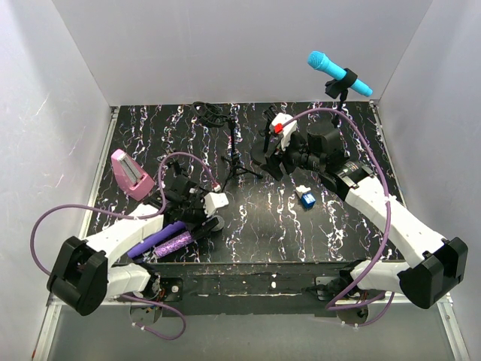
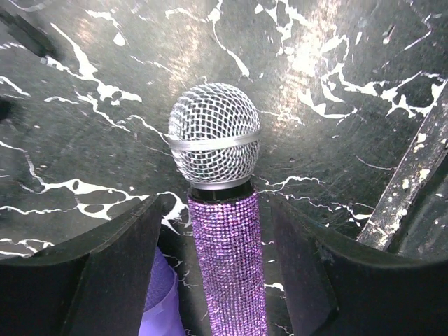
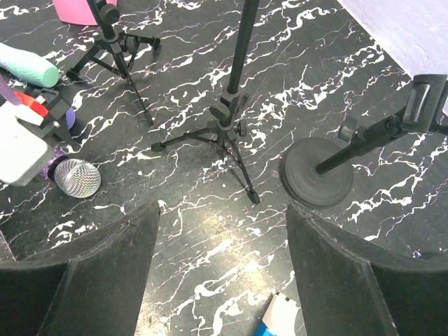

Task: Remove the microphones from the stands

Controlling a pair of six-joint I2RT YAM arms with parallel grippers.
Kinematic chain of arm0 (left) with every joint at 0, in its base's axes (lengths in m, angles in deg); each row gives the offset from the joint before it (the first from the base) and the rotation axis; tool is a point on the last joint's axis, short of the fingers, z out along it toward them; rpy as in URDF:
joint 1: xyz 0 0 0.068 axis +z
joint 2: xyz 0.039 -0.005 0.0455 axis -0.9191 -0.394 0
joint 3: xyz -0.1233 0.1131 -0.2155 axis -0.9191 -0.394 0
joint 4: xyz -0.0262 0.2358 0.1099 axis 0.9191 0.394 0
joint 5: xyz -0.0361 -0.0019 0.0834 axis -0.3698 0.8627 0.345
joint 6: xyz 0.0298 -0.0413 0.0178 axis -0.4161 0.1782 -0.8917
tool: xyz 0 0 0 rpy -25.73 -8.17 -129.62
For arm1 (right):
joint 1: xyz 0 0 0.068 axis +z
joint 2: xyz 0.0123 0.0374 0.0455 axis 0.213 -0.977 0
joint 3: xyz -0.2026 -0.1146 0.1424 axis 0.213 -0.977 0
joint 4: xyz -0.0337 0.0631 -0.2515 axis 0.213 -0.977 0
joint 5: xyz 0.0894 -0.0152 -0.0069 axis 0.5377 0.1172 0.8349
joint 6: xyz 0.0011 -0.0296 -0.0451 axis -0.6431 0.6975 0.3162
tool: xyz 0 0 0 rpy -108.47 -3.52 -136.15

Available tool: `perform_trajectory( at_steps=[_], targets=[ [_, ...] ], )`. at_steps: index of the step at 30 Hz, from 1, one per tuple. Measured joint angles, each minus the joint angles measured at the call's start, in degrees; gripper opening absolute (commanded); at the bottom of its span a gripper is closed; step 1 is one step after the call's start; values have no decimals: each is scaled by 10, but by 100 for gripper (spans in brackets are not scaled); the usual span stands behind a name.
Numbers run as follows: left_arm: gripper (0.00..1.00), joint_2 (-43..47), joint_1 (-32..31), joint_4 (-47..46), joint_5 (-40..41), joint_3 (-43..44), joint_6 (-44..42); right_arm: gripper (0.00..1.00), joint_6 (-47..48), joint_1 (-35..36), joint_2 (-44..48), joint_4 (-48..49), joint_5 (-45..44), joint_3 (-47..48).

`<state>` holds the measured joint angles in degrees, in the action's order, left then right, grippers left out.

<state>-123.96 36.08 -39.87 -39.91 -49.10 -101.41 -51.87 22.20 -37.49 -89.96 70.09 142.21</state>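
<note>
Your left gripper [image 2: 215,217] sits low over the black marbled worktop [image 1: 248,241], close to the near edge on the left side; its fingers [image 2: 105,280] stand apart, one on each side of the purple glitter microphone [image 2: 224,252], with a thin gap showing on both sides of the handle; that microphone lies flat, its silver mesh head pointing toward the middle of the worktop; a smooth purple object [image 2: 157,301] lies just beside the handle. Your right gripper [image 3: 222,217] hangs over the far middle with its claw spread wide and nothing between the fingers; below it you see a tripod stand [image 3: 227,119]. At the far right corner a cyan microphone [image 1: 338,73] sits tilted in the clip of its stand [image 1: 338,94].
</note>
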Motion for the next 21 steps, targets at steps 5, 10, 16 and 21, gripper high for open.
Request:
perform_trajectory(
  at_steps=[5, 10, 16, 21],
  targets=[
    [67, 28, 0, 12, 1, 42, 3, 80, 0, -3, 0, -3, 6, 0],
    [78, 62, 0, 33, -2, 120, 16, 79, -5, -4, -2, -7, 18, 0],
    [85, 95, 0, 58, 15, 215, 115, 79, -34, -4, -27, -9, 37, 3],
    [87, 84, 0, 42, 33, 306, 201, 79, -64, -4, -62, 5, 73, 12]
  ],
)
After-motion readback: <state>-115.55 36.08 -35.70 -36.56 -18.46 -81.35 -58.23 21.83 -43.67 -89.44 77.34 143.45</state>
